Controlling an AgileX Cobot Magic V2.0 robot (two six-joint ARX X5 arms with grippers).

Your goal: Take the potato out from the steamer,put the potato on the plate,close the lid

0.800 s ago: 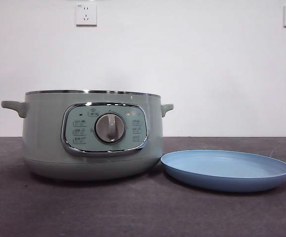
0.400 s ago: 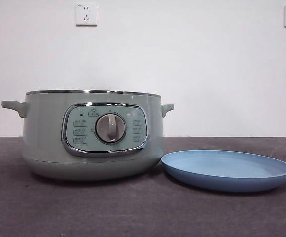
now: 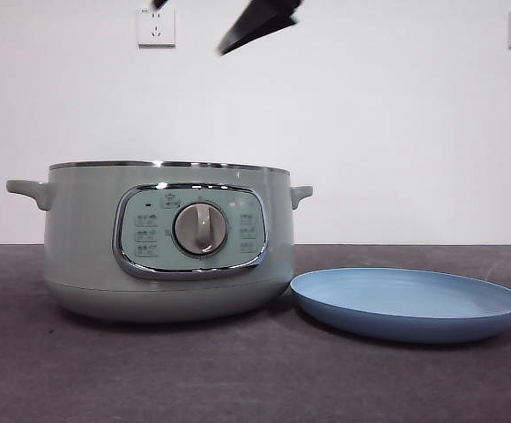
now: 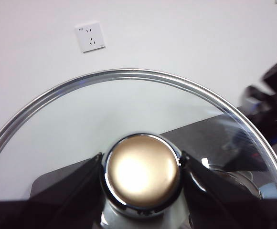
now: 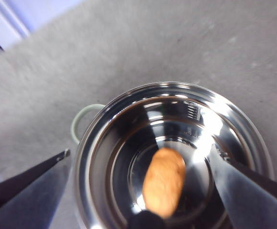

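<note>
steamer [image 3: 167, 242] interior visible, lid [image 4: 129, 119] edge-cropped

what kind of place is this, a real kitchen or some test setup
Probably a test bench, not a kitchen: the steamer and the plate stand on a dark table before a bare white wall with sockets, and a black gripper hangs above.

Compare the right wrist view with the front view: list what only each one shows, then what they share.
Only the right wrist view shows the potato lying on the shiny bottom inside the steamer, with the right gripper open above the pot's mouth. Only the front view shows the bare blue plate beside the steamer, the dial panel and the wall sockets. Both show the steamer with no lid on it, standing on the dark grey table.
</note>
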